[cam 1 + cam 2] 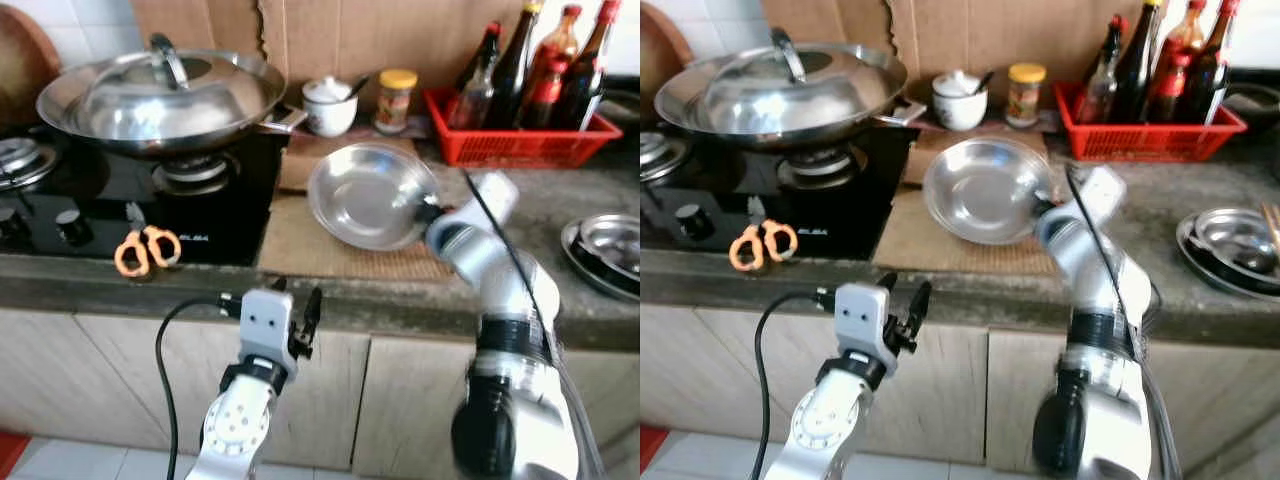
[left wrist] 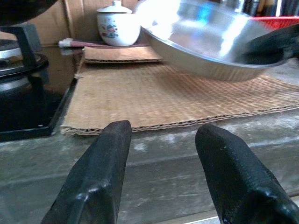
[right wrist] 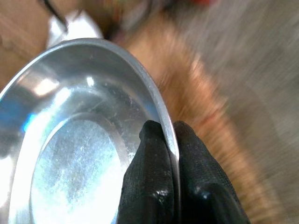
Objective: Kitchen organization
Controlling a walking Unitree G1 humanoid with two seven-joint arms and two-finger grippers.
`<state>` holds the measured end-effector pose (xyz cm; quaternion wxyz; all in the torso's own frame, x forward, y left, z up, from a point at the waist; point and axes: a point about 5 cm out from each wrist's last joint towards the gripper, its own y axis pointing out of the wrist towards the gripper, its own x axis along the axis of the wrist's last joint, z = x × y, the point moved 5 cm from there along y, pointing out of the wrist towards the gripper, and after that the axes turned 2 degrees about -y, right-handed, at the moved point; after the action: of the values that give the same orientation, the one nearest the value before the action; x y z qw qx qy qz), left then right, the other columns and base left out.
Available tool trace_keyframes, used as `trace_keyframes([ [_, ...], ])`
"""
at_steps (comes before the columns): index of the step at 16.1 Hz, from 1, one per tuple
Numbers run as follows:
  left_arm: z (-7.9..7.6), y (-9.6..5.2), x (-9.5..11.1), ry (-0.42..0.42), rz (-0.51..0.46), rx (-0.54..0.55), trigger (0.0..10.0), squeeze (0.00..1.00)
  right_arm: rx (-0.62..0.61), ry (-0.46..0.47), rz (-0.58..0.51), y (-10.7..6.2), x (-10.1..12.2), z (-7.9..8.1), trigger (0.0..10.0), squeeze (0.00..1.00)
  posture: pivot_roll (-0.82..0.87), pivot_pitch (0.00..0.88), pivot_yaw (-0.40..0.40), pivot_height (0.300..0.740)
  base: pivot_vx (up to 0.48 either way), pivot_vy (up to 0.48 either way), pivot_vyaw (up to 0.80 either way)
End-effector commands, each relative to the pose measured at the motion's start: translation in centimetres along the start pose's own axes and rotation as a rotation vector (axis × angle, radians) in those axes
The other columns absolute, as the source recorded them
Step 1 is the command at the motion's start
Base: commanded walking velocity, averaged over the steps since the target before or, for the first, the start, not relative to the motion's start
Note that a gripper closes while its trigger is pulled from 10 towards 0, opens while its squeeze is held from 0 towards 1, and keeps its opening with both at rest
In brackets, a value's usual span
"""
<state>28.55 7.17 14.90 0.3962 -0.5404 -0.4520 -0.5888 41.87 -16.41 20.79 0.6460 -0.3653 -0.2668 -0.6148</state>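
grey stone counter (image 1: 560,190) with black hob (image 1: 130,200), cardboard mat (image 1: 310,245), red basket (image 1: 520,140)

Shallow steel plate (image 1: 370,195), shiny, empty, tilted with its right rim lowered, held over the brown corrugated cardboard mat (image 1: 300,245) right of the stove; right gripper (image 3: 170,140) pinches its right rim, one finger inside, one outside
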Motion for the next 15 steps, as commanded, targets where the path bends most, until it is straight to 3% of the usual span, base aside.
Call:
trace_keyframes([
  [1,0.0,0.1,0.1,0.004,-0.004,-0.006,10.0,0.00,0.017,-0.097,-0.188,-1.2,3.0,1.2,0.0,0.00,0.09,0.021,-0.015,0.740,0.000,0.000,0.00],
  [2,0.0,0.1,0.1,0.003,-0.005,-0.007,10.0,0.00,0.022,-0.144,-0.233,-1.7,3.5,1.4,0.0,0.00,0.09,0.021,-0.015,0.740,0.000,0.000,0.00],
  [3,-0.2,0.2,0.4,-0.006,-0.012,-0.012,10.0,0.00,0.054,-0.221,-0.361,-3.7,4.4,2.3,0.0,0.00,0.09,0.018,-0.012,0.740,0.000,0.000,0.00],
  [5,-0.3,0.2,0.7,-0.012,-0.021,-0.016,10.0,0.00,0.077,-0.361,-0.475,-5.6,4.9,3.5,0.0,0.00,0.09,0.016,-0.007,0.740,0.000,0.000,0.00],
  [9,-0.4,0.1,1.1,-0.020,-0.036,-0.018,10.0,0.00,0.184,-0.629,-0.594,-8.4,3.3,6.1,0.0,0.00,0.08,0.015,-0.002,0.740,0.000,0.000,0.00],
  [12,-0.3,-0.2,1.3,-0.017,-0.049,-0.016,10.0,0.00,0.219,-0.789,-0.633,-9.2,2.4,6.0,0.0,0.00,0.08,0.010,-0.006,0.740,0.000,0.000,0.00],
  [15,-0.3,-0.2,1.4,-0.022,-0.056,-0.018,10.0,0.00,0.193,-0.824,-0.646,-9.2,2.6,5.3,0.0,0.00,0.08,0.000,-0.008,0.740,0.000,0.000,0.00],
])
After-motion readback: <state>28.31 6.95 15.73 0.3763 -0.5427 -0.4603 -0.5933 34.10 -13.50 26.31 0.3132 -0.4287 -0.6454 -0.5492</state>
